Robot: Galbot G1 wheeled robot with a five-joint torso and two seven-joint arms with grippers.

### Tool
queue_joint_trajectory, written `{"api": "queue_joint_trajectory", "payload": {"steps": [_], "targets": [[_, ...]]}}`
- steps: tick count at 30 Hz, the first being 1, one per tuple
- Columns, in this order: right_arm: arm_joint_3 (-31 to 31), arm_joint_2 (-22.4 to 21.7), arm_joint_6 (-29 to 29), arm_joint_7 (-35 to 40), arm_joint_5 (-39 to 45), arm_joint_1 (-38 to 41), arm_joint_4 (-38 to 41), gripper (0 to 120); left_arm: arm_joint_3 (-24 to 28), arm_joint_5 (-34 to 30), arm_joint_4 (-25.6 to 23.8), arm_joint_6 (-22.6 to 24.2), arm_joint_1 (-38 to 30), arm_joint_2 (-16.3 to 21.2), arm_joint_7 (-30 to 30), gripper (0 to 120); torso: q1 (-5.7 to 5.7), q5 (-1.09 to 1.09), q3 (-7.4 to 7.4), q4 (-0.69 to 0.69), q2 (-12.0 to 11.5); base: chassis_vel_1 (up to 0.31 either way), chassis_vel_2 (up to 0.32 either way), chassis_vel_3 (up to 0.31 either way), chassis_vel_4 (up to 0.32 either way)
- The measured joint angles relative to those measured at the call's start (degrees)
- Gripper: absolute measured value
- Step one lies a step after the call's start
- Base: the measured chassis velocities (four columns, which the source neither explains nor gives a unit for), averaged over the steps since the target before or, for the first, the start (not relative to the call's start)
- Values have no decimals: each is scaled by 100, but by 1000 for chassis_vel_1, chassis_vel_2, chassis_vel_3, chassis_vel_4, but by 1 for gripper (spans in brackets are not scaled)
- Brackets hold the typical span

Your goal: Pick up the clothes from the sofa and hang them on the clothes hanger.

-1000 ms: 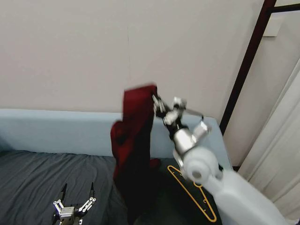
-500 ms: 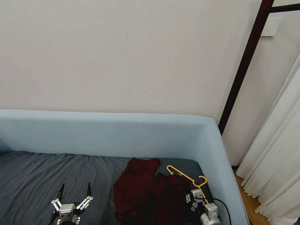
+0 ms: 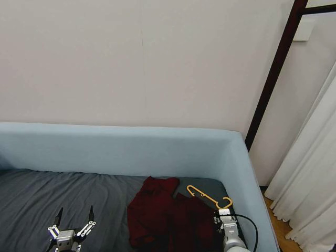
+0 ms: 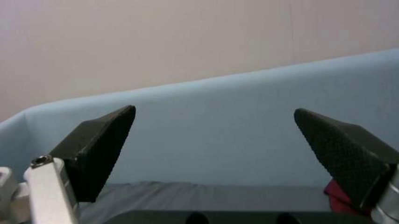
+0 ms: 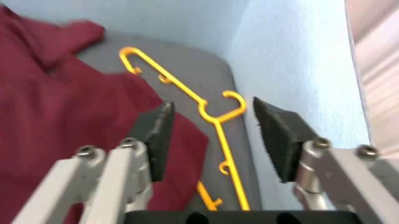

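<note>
One red garment [image 3: 163, 218] overlaps yellow hanger [image 3: 210, 198].

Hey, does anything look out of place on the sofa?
The red garment lies crumpled on the sofa, overlapping the yellow hanger instead of hanging on it. The right gripper hovers open above the hanger; the left gripper, open, over the seat.

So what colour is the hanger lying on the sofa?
Yellow. The hanger shows best in the right wrist view, next to the dark red garment.
</note>
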Motion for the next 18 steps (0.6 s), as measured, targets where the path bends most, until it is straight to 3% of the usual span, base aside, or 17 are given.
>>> {"api": "queue_joint_trajectory", "payload": {"steps": [2, 3, 7, 8, 12, 18], "targets": [[-158, 36, 535, -522, -6, 155, -153, 66, 19, 5, 21, -3, -18, 1, 5, 100, 0, 0, 0, 0, 0, 0, 0, 0, 0], [-158, 36, 535, -522, -6, 155, -153, 66, 19, 5, 21, -3, -18, 1, 5, 100, 0, 0, 0, 0, 0, 0, 0, 0, 0], [-598, 538, 1767, -1698, -275, 805, -1497, 84, 40, 17, 50, -8, -35, -1, 20, 100, 1, 3, 1, 3, -1, 0, 0, 0, 0], [-598, 538, 1767, -1698, -275, 805, -1497, 84, 40, 17, 50, -8, -35, -1, 20, 100, 1, 3, 1, 3, -1, 0, 0, 0, 0], [-960, 1078, 1881, -1971, -579, 1550, -2703, 98, 22, 20, 40, 2, -29, 13, 23, 100, 1, 2, 2, 2, -1, 0, 0, 0, 0], [-1513, 1519, 1689, -2046, -598, 2524, -4018, 100, -57, 20, 28, 2, 16, -9, 24, 100, 1, 0, 1, 3, -1, 0, 0, 0, 0]]}}
